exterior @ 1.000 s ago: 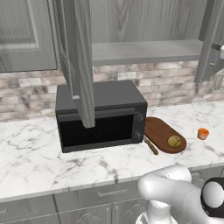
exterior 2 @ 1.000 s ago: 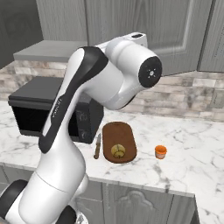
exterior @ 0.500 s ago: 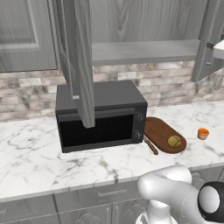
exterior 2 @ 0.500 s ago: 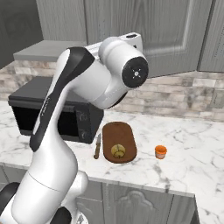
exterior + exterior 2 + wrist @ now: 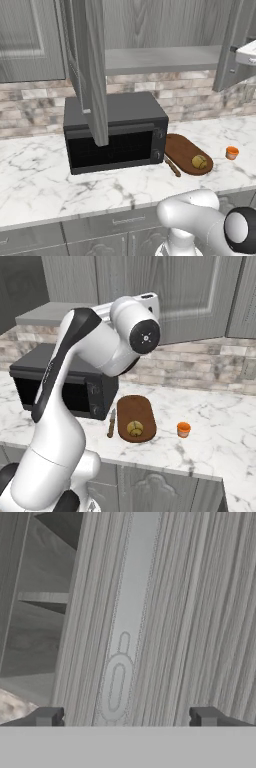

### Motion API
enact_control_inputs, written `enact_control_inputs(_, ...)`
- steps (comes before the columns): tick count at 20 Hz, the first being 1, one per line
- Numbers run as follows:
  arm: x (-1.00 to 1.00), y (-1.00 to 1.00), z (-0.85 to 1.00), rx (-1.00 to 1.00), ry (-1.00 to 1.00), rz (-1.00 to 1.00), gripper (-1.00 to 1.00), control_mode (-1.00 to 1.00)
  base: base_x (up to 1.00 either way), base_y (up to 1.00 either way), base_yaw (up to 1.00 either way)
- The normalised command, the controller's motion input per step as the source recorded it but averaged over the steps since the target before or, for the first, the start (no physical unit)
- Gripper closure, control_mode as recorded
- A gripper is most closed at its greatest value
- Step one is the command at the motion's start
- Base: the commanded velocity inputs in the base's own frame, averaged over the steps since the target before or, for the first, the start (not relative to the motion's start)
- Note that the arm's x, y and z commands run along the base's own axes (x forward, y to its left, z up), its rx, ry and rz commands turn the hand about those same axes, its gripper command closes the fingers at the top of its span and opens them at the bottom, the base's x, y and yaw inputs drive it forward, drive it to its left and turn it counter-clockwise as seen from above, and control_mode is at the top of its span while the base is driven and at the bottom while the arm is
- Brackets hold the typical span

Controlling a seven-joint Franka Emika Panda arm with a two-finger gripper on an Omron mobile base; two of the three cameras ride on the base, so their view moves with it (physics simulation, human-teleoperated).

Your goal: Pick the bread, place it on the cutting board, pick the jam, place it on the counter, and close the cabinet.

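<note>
Two cabinet (image 5: 95, 70) doors stand open in the left base view, the left one hanging in front of the black microwave (image 5: 115, 132), the right one up at the picture's right edge, with the grey shelf (image 5: 160, 59) bare between them. On the marble bench (image 5: 45, 185) the cutting board (image 5: 185, 150) lies just right of the microwave, the bread (image 5: 199, 161) on its near end, and the jam (image 5: 232, 152) stands a little to its right, apart from it.

From the right base view, the white arm (image 5: 65, 406) rises in a high arch toward the cabinet door (image 5: 200, 296). Below it the bread (image 5: 134, 428) sits on the board (image 5: 134, 416), a knife (image 5: 111, 423) lies just left of the board, and the jam (image 5: 184, 429) stands on the bench (image 5: 225, 431) to the right.

Along the hand view, the pincer (image 5: 125, 718) has its two dark tips spread wide with nothing between them, facing a grey wood-grain door panel (image 5: 165, 612) and its slim handle (image 5: 117, 684).
</note>
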Motion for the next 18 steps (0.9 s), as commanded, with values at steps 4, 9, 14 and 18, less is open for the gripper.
enact_control_inputs(4, 0.37, 0.0, 0.0, 0.02, 0.0, -0.06, -1.0, -1.0, 0.0, 0.0, 0.0)
enact_control_inputs(9, 0.39, 0.0, 0.0, 0.02, 0.0, -0.06, -1.0, -1.0, 0.0, 0.0, 0.0)
enact_control_inputs(14, 0.35, 0.0, 0.0, 0.02, 0.0, -0.05, -1.0, -1.0, 0.0, 0.0, 0.0)
enact_control_inputs(18, 0.35, 0.0, 0.0, 0.02, 0.0, -0.05, -1.0, -1.0, 0.0, 0.0, 0.0)
